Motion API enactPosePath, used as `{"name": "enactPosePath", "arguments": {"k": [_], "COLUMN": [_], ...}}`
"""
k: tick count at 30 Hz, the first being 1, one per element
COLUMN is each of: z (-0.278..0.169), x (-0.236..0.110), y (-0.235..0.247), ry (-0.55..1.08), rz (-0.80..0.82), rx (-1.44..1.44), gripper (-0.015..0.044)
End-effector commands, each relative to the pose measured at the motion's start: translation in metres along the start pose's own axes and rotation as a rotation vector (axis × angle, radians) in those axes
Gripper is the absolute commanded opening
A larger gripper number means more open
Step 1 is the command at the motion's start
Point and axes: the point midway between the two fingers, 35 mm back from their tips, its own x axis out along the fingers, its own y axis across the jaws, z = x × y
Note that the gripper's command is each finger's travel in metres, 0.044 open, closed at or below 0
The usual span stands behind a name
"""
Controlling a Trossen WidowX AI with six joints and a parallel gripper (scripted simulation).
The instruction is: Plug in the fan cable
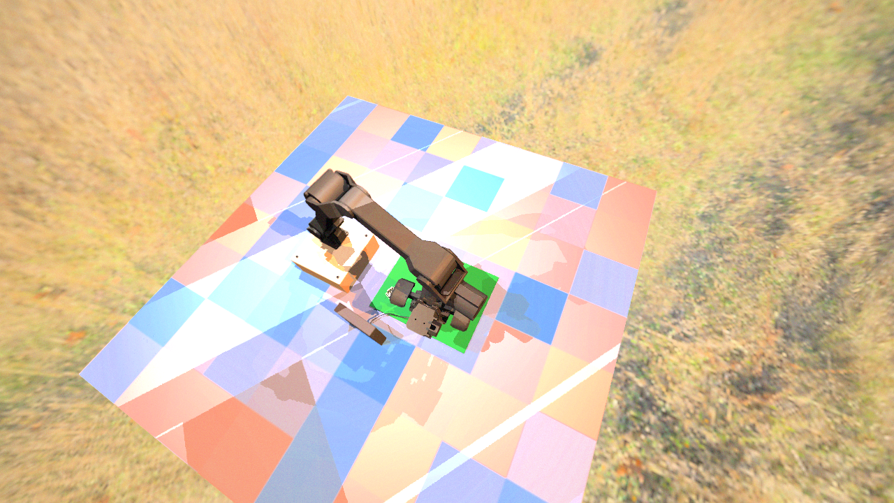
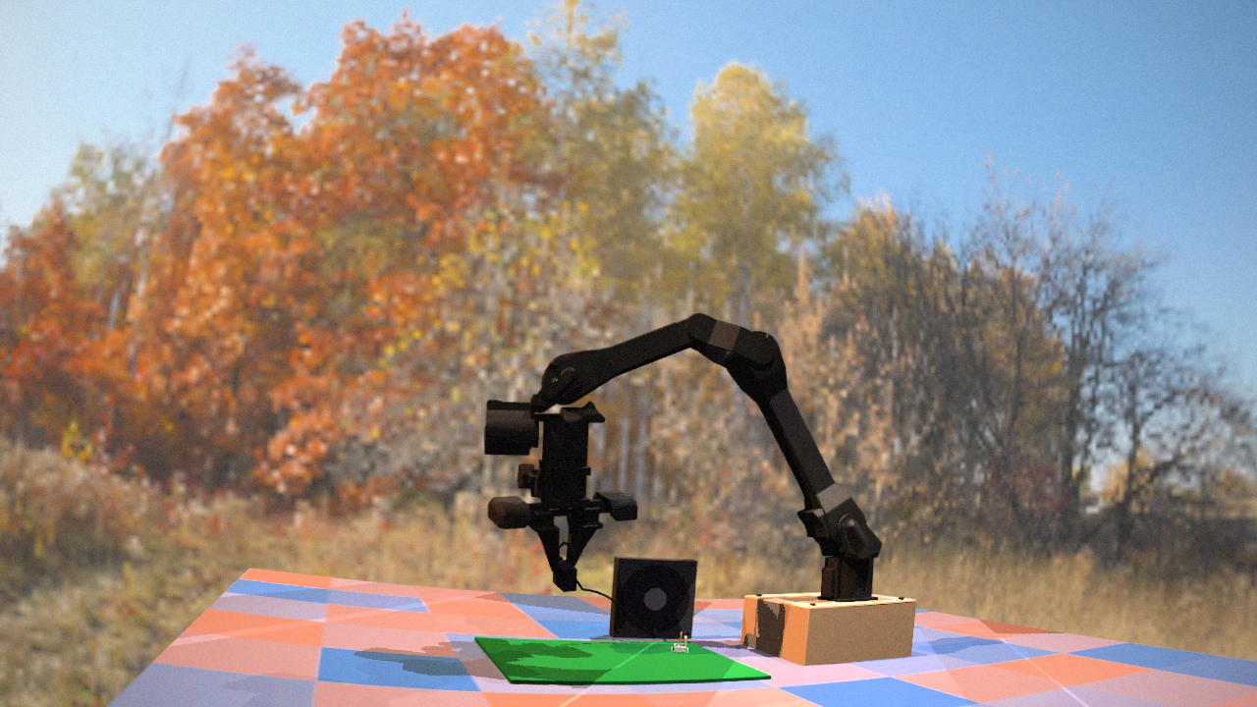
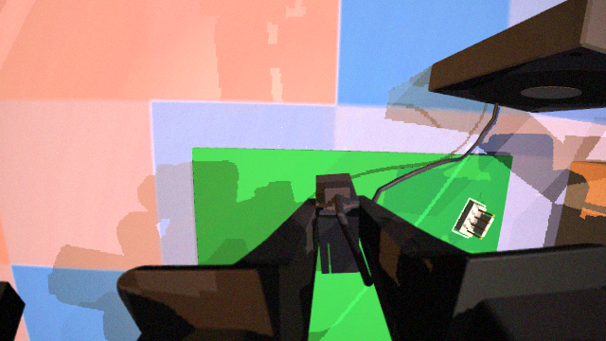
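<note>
My gripper [image 2: 565,575] [image 3: 335,206] is shut on the dark plug at the cable's end and holds it in the air above the green board [image 2: 615,664] [image 3: 218,180] [image 1: 482,275]. The plug [image 3: 332,185] sticks out beyond the fingertips. The white four-pin header [image 3: 473,219] [image 2: 680,648] [image 1: 390,292] stands on the board near its corner, to the right of the fingers in the wrist view, with nothing on its pins. The black cable [image 3: 417,174] [image 2: 597,591] runs from the gripper to the fan [image 2: 653,597] [image 3: 507,62] [image 1: 360,323], which stands upright beside the board.
The arm's base stands on a wooden block [image 1: 321,275] [image 2: 844,632] [image 3: 587,177] near the header's end of the board. The fan is close to the board's edge. The checkered table top [image 1: 237,419] [image 2: 263,646] lies under everything.
</note>
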Motion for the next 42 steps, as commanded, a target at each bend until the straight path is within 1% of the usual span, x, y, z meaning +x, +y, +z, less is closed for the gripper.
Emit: {"name": "enactPosePath", "arguments": {"k": [1, 22, 42], "z": [-0.001, -0.004, -0.007], "x": [0.006, 0.019, 0.022], "y": [-0.003, -0.008, -0.008], "ry": [-0.046, -0.307, -0.572], "rz": [-0.027, -0.102, -0.108], "rx": [0.012, 0.051, 0.072], "gripper": [0.0000, 0.0000, 0.0000]}}
